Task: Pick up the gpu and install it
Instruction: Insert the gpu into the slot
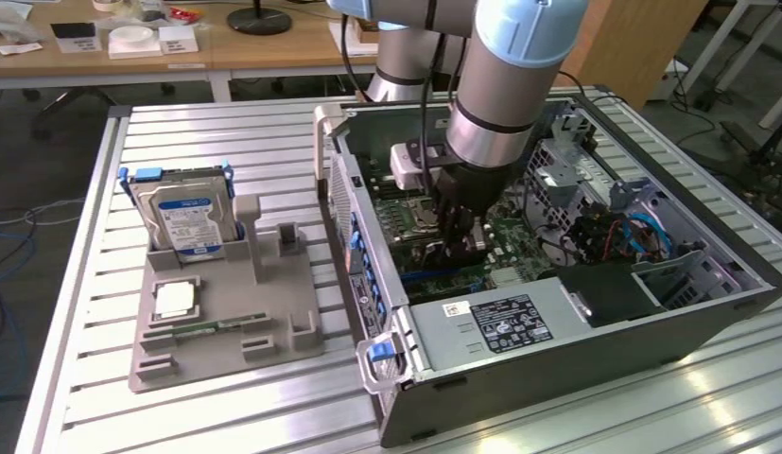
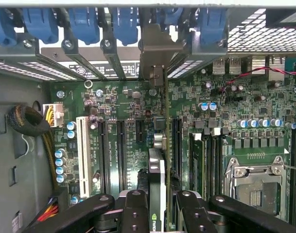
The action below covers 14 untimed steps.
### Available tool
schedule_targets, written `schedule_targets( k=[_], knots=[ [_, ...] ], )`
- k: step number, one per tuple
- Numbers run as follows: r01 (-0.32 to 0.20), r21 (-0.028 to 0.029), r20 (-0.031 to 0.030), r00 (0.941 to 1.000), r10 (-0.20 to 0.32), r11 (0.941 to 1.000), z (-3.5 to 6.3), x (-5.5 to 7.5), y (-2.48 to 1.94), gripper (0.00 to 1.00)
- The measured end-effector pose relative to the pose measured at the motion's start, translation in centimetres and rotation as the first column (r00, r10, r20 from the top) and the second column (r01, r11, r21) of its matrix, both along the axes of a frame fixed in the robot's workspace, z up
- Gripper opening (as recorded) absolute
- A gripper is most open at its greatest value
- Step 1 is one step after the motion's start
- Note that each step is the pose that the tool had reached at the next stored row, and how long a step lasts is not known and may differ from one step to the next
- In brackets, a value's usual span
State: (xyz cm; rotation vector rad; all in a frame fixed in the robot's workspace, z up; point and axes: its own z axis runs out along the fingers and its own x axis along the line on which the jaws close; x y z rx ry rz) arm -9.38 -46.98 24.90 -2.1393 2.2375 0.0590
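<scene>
The end effector is clamped on the gpu, holding it on edge above the motherboard inside the open computer case on the tabletop.

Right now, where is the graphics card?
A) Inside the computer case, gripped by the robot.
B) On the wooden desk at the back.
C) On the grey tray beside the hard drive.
A: the wrist view shows the gpu held edge-on in the gripper, over the motherboard inside the computer case.
</scene>
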Motion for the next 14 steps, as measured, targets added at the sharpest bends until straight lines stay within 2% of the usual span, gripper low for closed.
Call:
schedule_targets(
  k=[14],
  knots=[
    [0.000, -0.0003, -0.0001, 1.0000, 0.000, 1.0000, -0.43, -0.03, 0.03, 0.27]
  ],
)
